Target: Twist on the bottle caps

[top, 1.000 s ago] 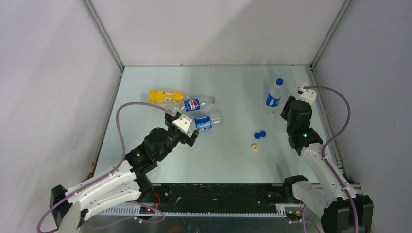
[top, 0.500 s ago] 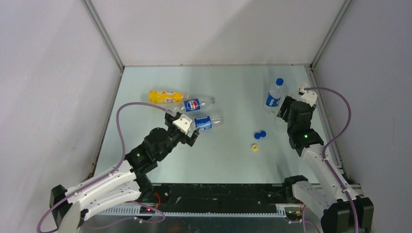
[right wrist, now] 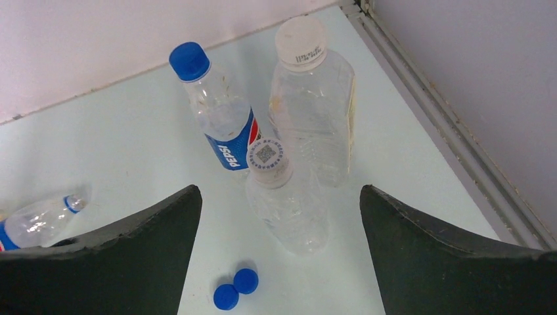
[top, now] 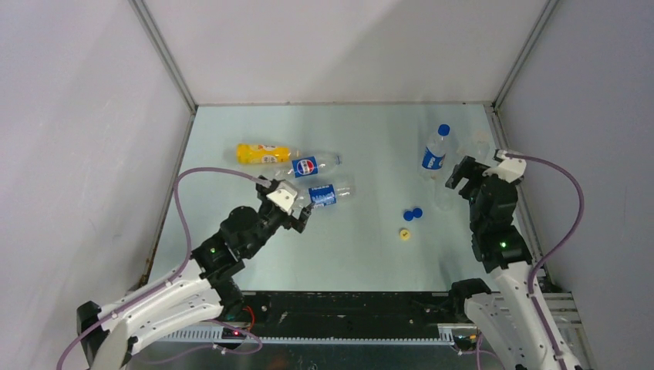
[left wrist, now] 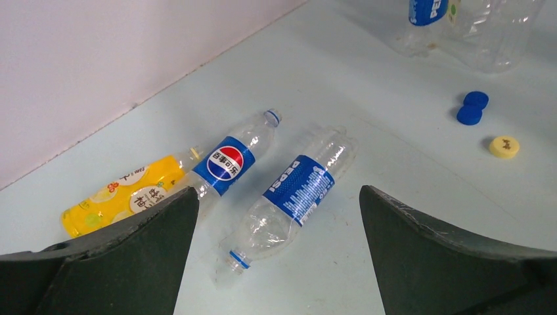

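Three bottles lie at the left: a yellow-orange one (top: 258, 153) (left wrist: 125, 197) and two clear blue-labelled ones (top: 312, 165) (top: 328, 193), both uncapped. My left gripper (top: 293, 206) (left wrist: 277, 197) hovers open above the nearer lying bottle (left wrist: 299, 187). At the right stand three capped bottles: a Pepsi bottle with a blue cap (right wrist: 223, 125) (top: 436, 153), a large unlabelled one with a white cap (right wrist: 314, 111), and a small clear one with a white cap (right wrist: 286, 203). My right gripper (top: 468, 171) (right wrist: 279, 197) is open above the small bottle, touching nothing. Two loose blue caps (top: 412, 214) (right wrist: 235, 289) and a yellow cap (top: 404, 233) (left wrist: 504, 146) lie mid-table.
The enclosure's white walls and metal frame (top: 505, 135) stand close behind and to the right of the upright bottles. The left wall edge (top: 181, 162) runs near the yellow-orange bottle. The arm bases sit at the near edge.
The right gripper's jaws spread wide and the arm rose, leaving the small clear bottle standing free. The left arm shifted slightly back, still open.
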You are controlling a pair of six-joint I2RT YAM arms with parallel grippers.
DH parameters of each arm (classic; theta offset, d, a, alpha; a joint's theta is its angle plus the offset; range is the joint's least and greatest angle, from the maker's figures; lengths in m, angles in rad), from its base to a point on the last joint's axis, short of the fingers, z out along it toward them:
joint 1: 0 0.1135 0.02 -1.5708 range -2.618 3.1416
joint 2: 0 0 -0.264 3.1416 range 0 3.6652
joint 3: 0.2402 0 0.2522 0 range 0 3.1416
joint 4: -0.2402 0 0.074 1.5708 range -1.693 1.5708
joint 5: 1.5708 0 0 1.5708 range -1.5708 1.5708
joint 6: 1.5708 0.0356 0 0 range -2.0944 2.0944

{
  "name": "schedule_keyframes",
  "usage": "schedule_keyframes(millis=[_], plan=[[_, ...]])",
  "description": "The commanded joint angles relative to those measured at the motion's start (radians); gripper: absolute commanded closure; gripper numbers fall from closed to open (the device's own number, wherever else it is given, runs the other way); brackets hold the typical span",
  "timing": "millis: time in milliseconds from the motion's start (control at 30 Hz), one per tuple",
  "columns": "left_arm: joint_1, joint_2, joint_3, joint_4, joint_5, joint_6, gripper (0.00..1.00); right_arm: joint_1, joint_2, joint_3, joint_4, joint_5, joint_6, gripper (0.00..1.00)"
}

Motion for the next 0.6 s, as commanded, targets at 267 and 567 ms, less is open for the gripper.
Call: schedule_keyframes(millis=[267,567], plan=[[0.006,-0.213,-0.038,-0.048,-0.042,-0.051,0.0,-0.005,-0.255,0.034,-0.176,-0.04,0.001,0.01],[0.006,-0.462,-0.011,-0.195,-0.187,-0.068,0.0,-0.004,-0.585,0.031,-0.21,-0.286,-0.159,0.01]])
